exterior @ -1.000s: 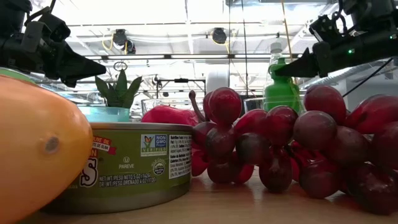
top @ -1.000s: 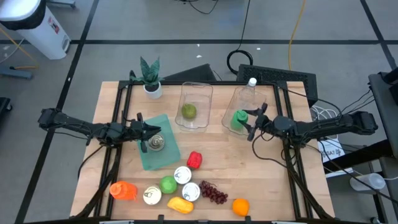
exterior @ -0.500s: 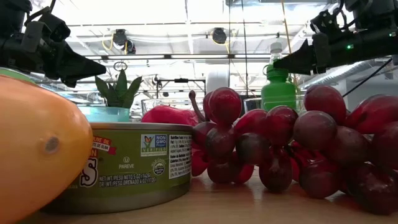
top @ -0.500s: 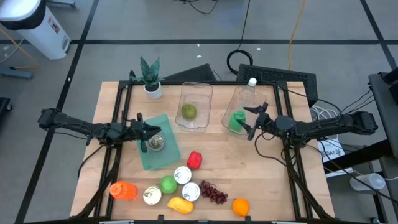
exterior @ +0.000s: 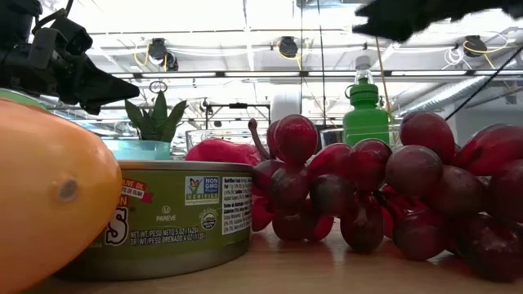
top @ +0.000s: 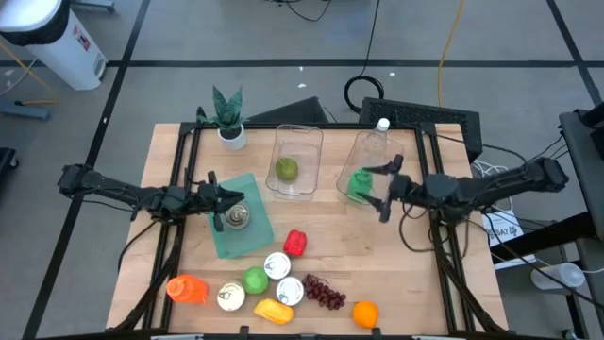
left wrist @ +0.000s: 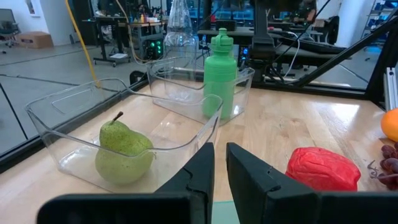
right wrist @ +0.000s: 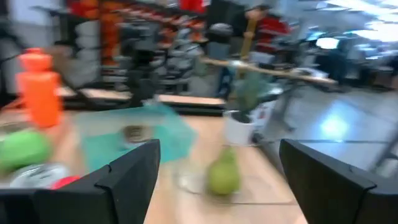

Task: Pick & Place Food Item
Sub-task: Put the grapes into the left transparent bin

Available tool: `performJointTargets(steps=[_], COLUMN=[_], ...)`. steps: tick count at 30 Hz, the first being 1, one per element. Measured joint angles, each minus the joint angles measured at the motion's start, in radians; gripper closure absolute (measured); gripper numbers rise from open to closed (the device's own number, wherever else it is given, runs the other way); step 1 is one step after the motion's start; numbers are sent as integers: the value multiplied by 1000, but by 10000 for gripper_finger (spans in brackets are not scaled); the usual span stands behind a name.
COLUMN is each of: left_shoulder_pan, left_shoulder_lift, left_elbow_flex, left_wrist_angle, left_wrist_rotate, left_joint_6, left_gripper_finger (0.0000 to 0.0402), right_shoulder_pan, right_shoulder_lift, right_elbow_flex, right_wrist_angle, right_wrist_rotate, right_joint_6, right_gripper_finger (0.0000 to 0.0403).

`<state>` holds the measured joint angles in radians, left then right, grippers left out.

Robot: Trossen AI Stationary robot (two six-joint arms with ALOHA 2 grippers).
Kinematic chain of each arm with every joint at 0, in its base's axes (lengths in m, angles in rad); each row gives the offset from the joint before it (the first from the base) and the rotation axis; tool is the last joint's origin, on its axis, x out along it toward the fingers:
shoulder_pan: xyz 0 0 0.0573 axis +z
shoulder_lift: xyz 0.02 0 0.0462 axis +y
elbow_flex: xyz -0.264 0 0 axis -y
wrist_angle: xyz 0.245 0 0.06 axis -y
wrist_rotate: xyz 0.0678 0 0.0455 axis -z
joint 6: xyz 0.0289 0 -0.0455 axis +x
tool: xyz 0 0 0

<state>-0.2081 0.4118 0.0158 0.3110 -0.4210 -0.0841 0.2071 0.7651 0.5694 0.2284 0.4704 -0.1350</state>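
A green bottle [top: 360, 182] [left wrist: 221, 74] stands upright on its base in the right clear bin [top: 376, 149]. A green pear [top: 287, 169] [left wrist: 124, 149] lies in the left clear bin [top: 298, 137]. My right gripper [top: 382, 189] [right wrist: 217, 180] is open, raised beside the bottle on its right, and holds nothing. In the low view it is a dark blur at the top [exterior: 409, 12]. My left gripper [top: 236, 197] [left wrist: 219, 152] is shut and hovers level over the teal board [top: 241, 244], where a small can [top: 236, 217] stands.
A red pepper [top: 294, 243] lies mid-table. Along the near edge are an orange bottle [top: 187, 289], several cans [top: 276, 265], a green apple [top: 255, 280], a yellow fruit [top: 272, 310], grapes [top: 324, 293] and an orange [top: 365, 314]. A potted plant [top: 227, 118] stands far left.
My right gripper has risen and drawn back from the green bottle's neck, up to the top of the low view. The bottle stays upright in the right bin.
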Motion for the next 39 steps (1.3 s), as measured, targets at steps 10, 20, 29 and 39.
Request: performJointTargets(steps=[10, 20, 29, 39], left_shoulder_pan=[0, 0, 0, 0], left_shoulder_lift=[0, 0, 0, 0], left_elbow_flex=[0, 0, 0, 0], left_wrist_angle=[0, -1, -1, -1], left_wrist_rotate=[0, 0, 0, 0], left_joint_6=[0, -2, -3, -4], left_gripper_finger=[352, 352, 352, 352], right_shoulder_pan=[245, 231, 220, 220], right_shoulder_lift=[1, 2, 2, 4], right_elbow_flex=[71, 71, 71, 71], right_wrist_angle=[13, -1, -1, 7], right_wrist_rotate=[0, -82, -83, -83], right_joint_6=[-28, -53, -78, -90], right_gripper_finger=[244, 387, 394, 379])
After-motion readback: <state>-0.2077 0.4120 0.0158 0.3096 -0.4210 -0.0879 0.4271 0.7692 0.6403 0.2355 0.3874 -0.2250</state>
